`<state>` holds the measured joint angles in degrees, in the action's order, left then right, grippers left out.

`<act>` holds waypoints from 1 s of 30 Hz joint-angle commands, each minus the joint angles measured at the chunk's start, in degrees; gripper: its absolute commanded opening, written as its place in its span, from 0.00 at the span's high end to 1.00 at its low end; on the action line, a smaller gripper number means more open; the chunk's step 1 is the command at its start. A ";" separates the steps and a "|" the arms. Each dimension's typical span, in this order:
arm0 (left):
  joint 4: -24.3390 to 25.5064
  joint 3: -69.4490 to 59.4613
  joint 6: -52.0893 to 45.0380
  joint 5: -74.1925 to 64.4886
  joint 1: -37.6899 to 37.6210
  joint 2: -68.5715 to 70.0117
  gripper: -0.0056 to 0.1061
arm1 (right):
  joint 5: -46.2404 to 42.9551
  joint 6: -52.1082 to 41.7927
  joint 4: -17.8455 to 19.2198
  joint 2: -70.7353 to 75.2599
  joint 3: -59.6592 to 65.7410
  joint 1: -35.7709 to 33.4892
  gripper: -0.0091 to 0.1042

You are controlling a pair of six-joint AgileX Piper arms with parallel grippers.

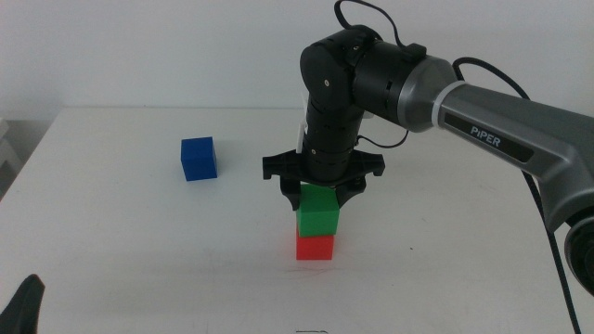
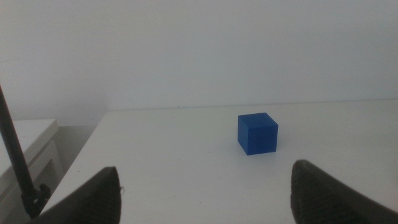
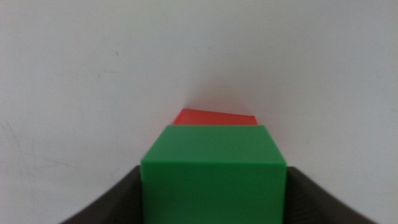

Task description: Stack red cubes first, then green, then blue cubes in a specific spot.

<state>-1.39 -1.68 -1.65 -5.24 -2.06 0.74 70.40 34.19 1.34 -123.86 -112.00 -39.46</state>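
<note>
The red cube (image 1: 315, 247) rests on the white table near the middle front. The green cube (image 1: 318, 215) stands directly on top of it, edges roughly lined up. My right gripper (image 1: 320, 193) reaches down from above, and its jaws press both sides of the green cube (image 3: 213, 177). A strip of the red cube (image 3: 214, 117) shows beyond the green one. The blue cube (image 1: 198, 158) lies alone to the back left, also seen as the blue cube (image 2: 257, 133) ahead of my left gripper (image 2: 205, 193), which is open and holds nothing. The left gripper (image 1: 26, 301) waits at the front left corner.
The white table (image 1: 445, 269) ends at a far edge against a white wall. The right arm (image 1: 501, 121) stretches across the back right above the table. A lower white surface (image 2: 28, 134) lies beyond the table's left edge.
</note>
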 commanded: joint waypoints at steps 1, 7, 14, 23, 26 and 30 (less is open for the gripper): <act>-0.21 0.17 0.18 4.69 -0.11 1.15 0.11 | 4.10 -0.50 0.61 3.41 -1.04 0.35 0.41; -0.21 0.17 0.18 4.69 -0.11 1.15 0.11 | 4.10 -0.98 0.90 4.00 -1.12 0.40 0.28; -0.21 0.17 0.18 4.69 -0.11 1.15 0.11 | 4.10 -6.24 1.08 13.22 -1.05 2.73 0.27; -0.21 0.17 0.18 4.69 -0.11 1.15 0.11 | -1.07 -22.92 1.04 38.62 15.36 9.16 0.27; -0.21 0.17 0.18 4.69 -0.11 1.15 0.11 | -9.29 -28.18 0.86 49.57 24.11 11.46 0.27; -0.21 0.17 0.18 4.69 -0.11 1.15 0.11 | -19.07 -36.90 -1.34 63.37 35.84 14.05 0.27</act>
<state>-1.39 -1.68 -1.65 -5.24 -2.06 0.74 58.66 2.30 1.04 -66.45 -78.96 -26.61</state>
